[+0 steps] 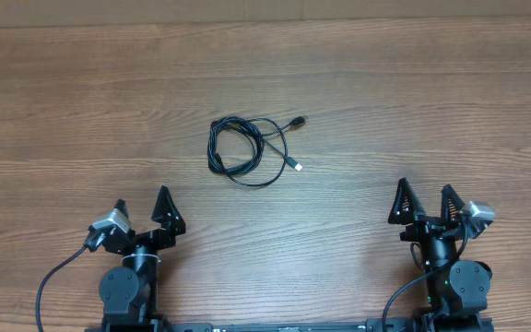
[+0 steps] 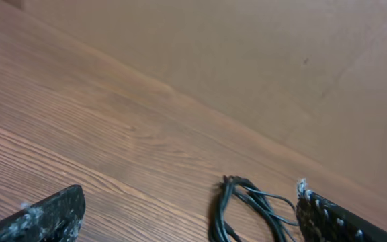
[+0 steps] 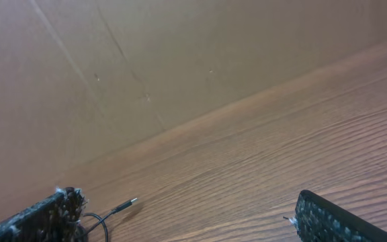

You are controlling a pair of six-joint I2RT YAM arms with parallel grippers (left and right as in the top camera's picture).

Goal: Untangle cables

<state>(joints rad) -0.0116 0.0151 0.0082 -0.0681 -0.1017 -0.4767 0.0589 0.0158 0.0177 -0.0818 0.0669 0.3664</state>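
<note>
A black cable bundle [image 1: 247,148] lies coiled and tangled on the wooden table, a little left of centre, with two plug ends sticking out to the right. My left gripper [image 1: 142,211] is open and empty near the front left, well short of the bundle. My right gripper [image 1: 423,200] is open and empty near the front right. In the left wrist view the coil [image 2: 247,208] lies between the open fingers [image 2: 190,214], farther off. In the right wrist view only one plug end [image 3: 116,208] shows by the left finger of the open gripper [image 3: 187,216].
A brown cardboard wall [image 2: 261,67] stands along the table's far edge; it also shows in the right wrist view [image 3: 146,60]. Bare wood table [image 1: 431,111] surrounds the bundle on all sides.
</note>
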